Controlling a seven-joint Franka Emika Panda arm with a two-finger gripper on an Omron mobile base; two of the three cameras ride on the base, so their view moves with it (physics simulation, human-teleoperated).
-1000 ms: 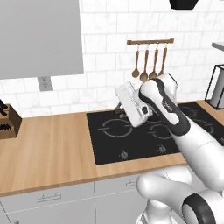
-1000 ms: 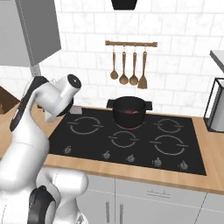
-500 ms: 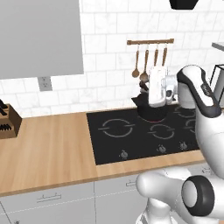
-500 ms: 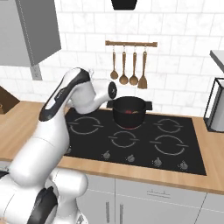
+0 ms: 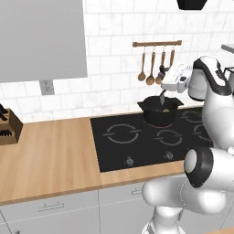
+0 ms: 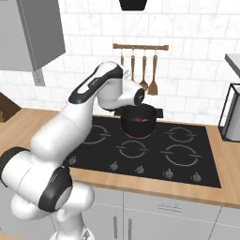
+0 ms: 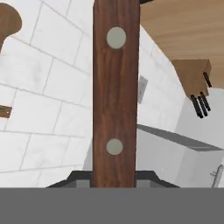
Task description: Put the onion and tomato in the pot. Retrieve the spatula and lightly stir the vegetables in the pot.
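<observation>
My gripper point(image 5: 163, 87) hangs over the black pot point(image 5: 159, 113), shut on the spatula point(image 5: 162, 98). The spatula's grey blade points down into the pot's mouth. In the hand view its reddish-brown handle point(image 7: 115, 87), with two metal rivets, runs straight up between my fingertips point(image 7: 146, 177). The pot point(image 6: 138, 123) stands on the back middle burner of the black hob. Inside it the red tomato point(image 6: 139, 119) shows just under the rim. The onion is hidden inside the dark pot. In the right base view the white hand point(image 6: 133, 96) sits just above and left of the pot.
Wooden spoons and a turner point(image 5: 155, 68) hang on a rail behind the pot, close to my hand. The hob point(image 5: 137, 137) is set in a wooden counter point(image 5: 50, 155). A knife block point(image 5: 7, 128) stands far left, and a dark-framed appliance point(image 6: 232, 117) far right.
The arm has swung right from the hob's left side to above the pot, carrying the spatula, whose blade now hangs into the pot.
</observation>
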